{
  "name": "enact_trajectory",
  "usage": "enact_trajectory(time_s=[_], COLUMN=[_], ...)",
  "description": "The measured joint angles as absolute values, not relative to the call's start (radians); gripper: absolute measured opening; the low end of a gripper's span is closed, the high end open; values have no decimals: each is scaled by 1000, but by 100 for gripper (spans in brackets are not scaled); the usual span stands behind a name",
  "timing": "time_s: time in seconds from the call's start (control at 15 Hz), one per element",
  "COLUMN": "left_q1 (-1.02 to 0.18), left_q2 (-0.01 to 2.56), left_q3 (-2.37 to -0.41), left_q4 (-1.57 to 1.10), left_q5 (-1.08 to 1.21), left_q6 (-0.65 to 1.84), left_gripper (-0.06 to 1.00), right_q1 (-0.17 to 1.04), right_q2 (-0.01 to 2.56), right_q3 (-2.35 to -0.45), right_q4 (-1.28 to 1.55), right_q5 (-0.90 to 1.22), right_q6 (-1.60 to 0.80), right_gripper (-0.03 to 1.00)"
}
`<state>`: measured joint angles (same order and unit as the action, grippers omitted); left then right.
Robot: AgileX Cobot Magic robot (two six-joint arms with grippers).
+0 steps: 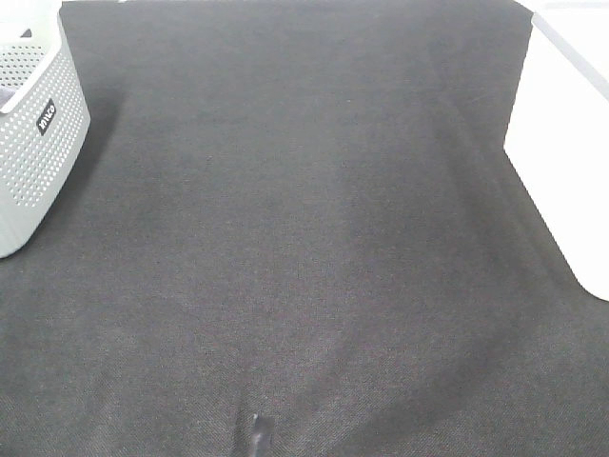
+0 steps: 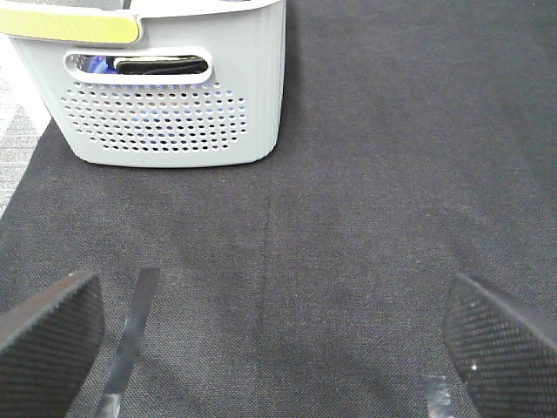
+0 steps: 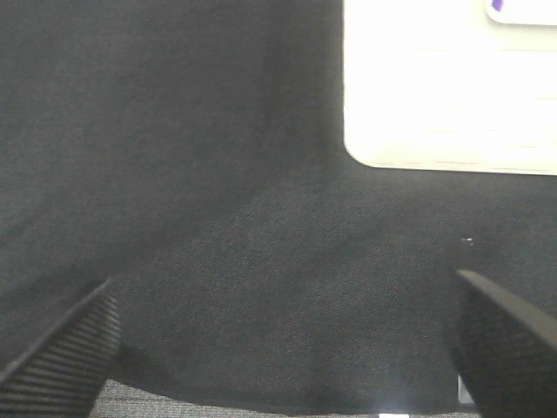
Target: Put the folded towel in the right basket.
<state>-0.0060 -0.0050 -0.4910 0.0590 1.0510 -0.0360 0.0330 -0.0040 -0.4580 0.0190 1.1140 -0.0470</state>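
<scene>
No folded towel lies on the dark cloth (image 1: pixel 304 238). Left gripper (image 2: pixel 270 340) and right gripper (image 3: pixel 287 348) both gape wide, empty. The white right basket (image 1: pixel 566 162) sits far right, nearer the right arm.

On the desk (image 1: pixel 304 238), a cloth (image 1: pixel 285 143) spread over nearly all of it. At the far left edge, a perforated basket (image 1: pixel 33 143), standing on the cloth. At the right edge, a second basket (image 1: pixel 561 152), well apart from the first.
</scene>
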Motion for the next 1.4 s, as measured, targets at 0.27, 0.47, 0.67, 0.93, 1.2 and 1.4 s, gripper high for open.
enact_trajectory(time_s=[0.27,0.47,0.67,0.93,1.2,1.4], left_q1=[-6,-6,-6,-6,-6,-6], left_q2=[-5,-5,-5,-5,-5,-5], left_q3=[-491,-491,-491,-491,-491,-491], left_q4=[59,59,59,59,59,59], left_q5=[1051,1051,1051,1051,1051,1051], left_q6=[-36,-36,-36,-36,-36,-36], left_gripper=[99,99,99,99,99,99], right_q1=[33,33,33,33,33,33], right_q2=[-4,-4,-4,-4,-4,-4], right_q3=[-455,-455,-455,-455,-455,-455], right_q4=[21,21,21,21,21,21], right_q5=[1114,1114,1114,1114,1114,1114], right_q6=[-52,-52,-52,-52,-52,-52], right_gripper=[95,95,95,95,95,95])
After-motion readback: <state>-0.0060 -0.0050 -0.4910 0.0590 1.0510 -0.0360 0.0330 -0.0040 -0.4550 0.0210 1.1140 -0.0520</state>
